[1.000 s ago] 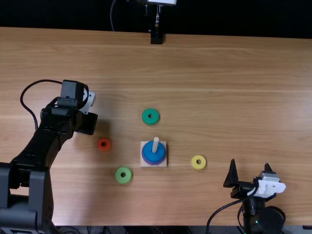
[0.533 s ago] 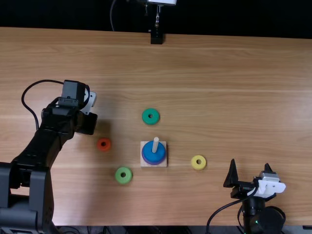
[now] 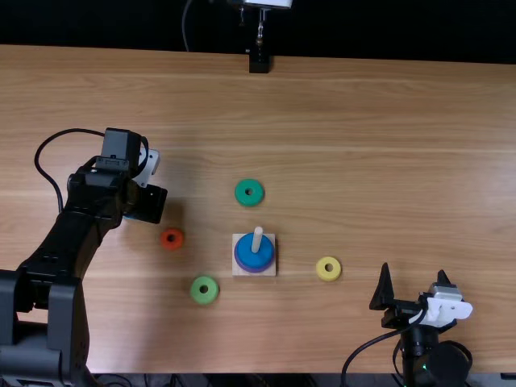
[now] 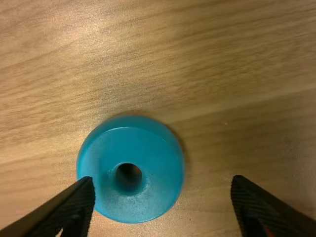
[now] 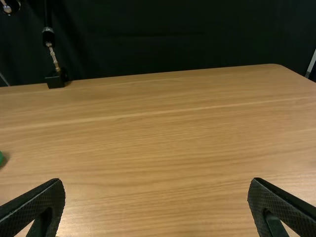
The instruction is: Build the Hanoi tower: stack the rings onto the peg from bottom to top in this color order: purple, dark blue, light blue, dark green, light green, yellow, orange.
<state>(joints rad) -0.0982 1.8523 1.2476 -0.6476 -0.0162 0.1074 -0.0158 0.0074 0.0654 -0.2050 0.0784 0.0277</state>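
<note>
Both pairs of jaws are released, and the left jaws, off-centre over the light blue ring (image 4: pixel 155 197), could land one finger (image 4: pixel 76 205) on it, skewing it.

Bright solid colours over streaked brown

The table (image 3: pixel 379 161) is light brown with darker, wavy grain lines. On the pale wood-coloured base (image 3: pixel 270 242) show a blue ring (image 3: pixel 248 251) and a purple ring (image 3: pixel 243 267), around a pale beige peg (image 3: pixel 257 241). Other plain rings are turquoise (image 4: pixel 148 202), dark green (image 3: pixel 249 184), light green (image 3: pixel 205 298), yellow (image 3: pixel 328 276) and reddish orange (image 3: pixel 172 245). The right gripper (image 3: pixel 413 271) is black and white, its black fingers (image 5: pixel 37 202) finely crosshatched. The backdrop (image 3: pixel 387 32) is black.
</note>
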